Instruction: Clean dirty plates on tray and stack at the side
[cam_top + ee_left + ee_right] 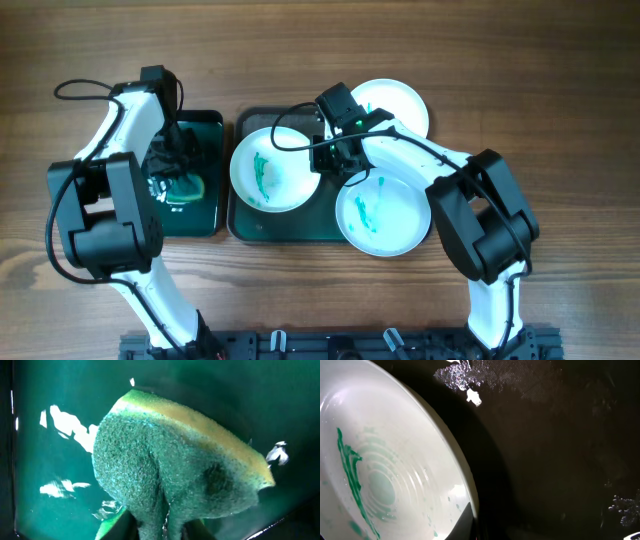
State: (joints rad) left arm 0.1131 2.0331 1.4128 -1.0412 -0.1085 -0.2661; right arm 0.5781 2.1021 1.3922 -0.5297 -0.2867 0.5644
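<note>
Three plates are what I have to work with on the wooden table (560, 80), and all of them are dirty. The dark tray (290, 228) sits at the middle of my overhead view, with the green basin (208, 130) just beside it at 9 o'clock.

The near plate (385, 215) is at the tray's 4 o'clock corner, streaked with green, and its edge hangs past the tray rim. The left plate (268, 170) fills the 9 o'clock half of the tray and carries a green smear across its well; on the right wrist camera (385, 460) I see the same streak running down its ridged centre. The far plate (400, 105) lies at 1 o'clock, off the tray's far corner.

The sponge (175, 465) is down in the basin, green scouring face toward the left wrist camera and yellow foam along its 1 o'clock edge, with wet glints on the basin floor around it. From above it shows (186, 186) under the left arm.

The left gripper (165, 532) is pinched tight on the sponge, which buckles between its fingers. The right gripper (335, 158) sits at the left plate's 3 o'clock rim, clamped across that rim (475, 527).
</note>
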